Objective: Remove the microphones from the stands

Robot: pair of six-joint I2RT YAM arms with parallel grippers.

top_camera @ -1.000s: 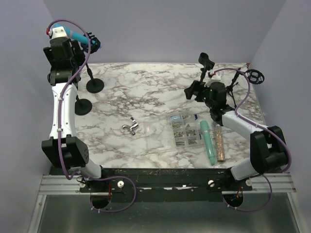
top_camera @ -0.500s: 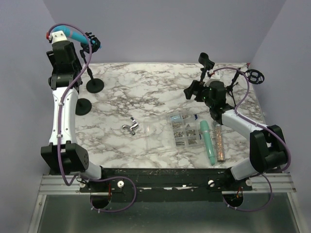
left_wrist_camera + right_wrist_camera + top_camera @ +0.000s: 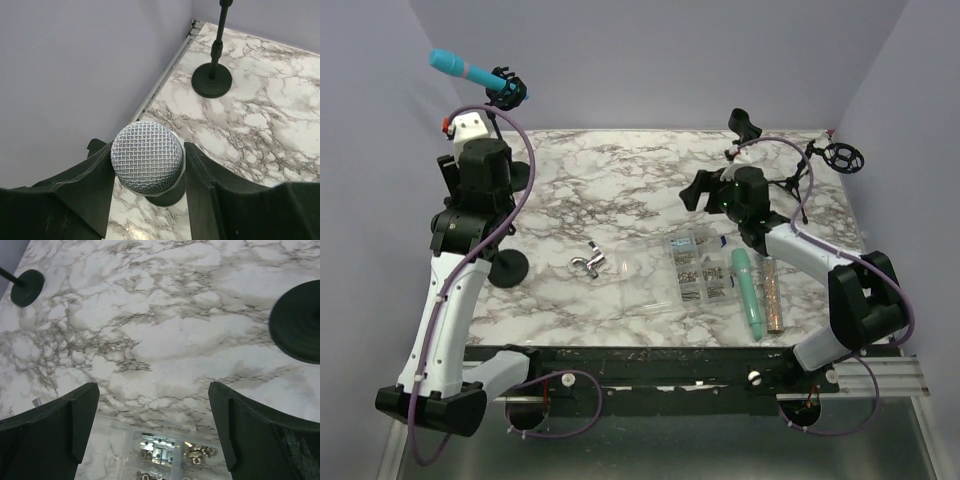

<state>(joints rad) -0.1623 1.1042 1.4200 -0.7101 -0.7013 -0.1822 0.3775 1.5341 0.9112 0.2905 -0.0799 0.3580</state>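
Both left jaws pinch the microphone head (image 3: 147, 157), body hidden beneath; right jaws spread wide.

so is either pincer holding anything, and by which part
The left pincer grips the microphone by its mesh head, pressed from both sides. The right pincer is open and empty.

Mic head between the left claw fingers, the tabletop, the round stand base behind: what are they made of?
Microphone head: silvery woven wire mesh, likely metal, slightly shiny.
Tabletop: white with a grey-veined marble pattern; whether it is real stone or laminate can't be told.
Stand base: round, matte black, probably painted metal, possibly plastic.
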